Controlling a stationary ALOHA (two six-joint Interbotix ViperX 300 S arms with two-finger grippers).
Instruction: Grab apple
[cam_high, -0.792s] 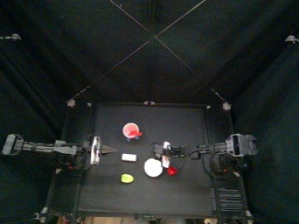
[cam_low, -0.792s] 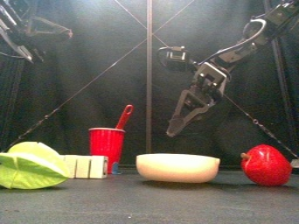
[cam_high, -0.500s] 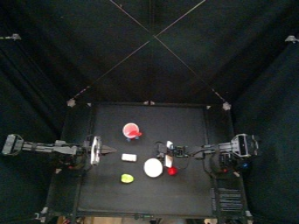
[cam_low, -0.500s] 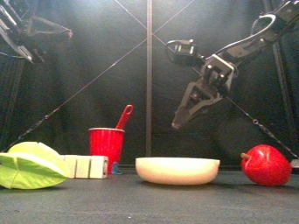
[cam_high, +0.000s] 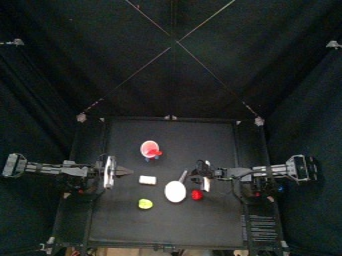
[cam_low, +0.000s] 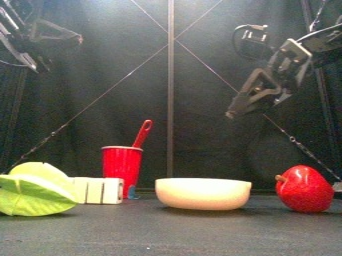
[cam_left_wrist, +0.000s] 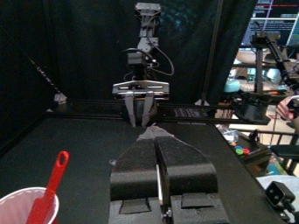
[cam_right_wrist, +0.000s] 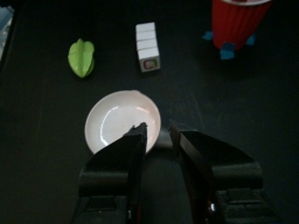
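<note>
Resting on the surface (cam_low: 160, 232): apple (cam_low: 305, 189), beside white plate (cam_low: 203, 192). Right gripper (cam_low: 246, 100) raised above, jaws apart, empty. Left gripper (cam_left_wrist: 158, 175) jaws together.

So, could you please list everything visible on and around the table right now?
apple: one, deep red, front right of the table
plate: one, white, middle front
cup: one, red, with a red utensil in it, left of middle
blocks: one short row, white, beside the cup
leafy object: one, yellow-green, front left
left gripper: jaws shut, held above the table's left edge
right gripper: jaws open, raised above the apple's side
</note>
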